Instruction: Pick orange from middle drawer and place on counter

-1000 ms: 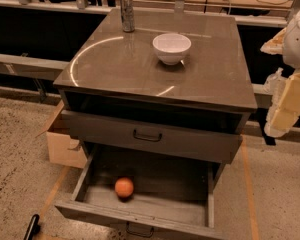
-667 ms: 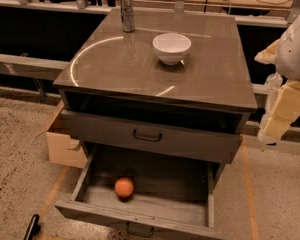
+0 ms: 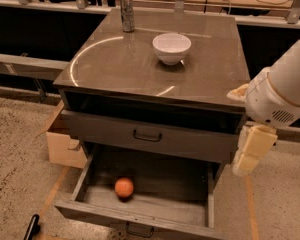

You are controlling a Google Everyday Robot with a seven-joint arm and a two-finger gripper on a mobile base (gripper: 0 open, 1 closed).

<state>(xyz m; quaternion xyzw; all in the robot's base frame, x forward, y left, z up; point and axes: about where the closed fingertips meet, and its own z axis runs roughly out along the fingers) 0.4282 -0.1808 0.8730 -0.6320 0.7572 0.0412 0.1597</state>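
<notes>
One hand [image 3: 252, 151], downward, right of middle drawer [image 3: 162, 186]

Your arm [image 3: 290, 74] shows at the right edge of the view: a thick white segment that slopes down to the left and ends in a round wrist joint [image 3: 270, 104]. Below this joint your gripper [image 3: 249, 156] hangs, cream-coloured, pointing down and slightly left.
</notes>
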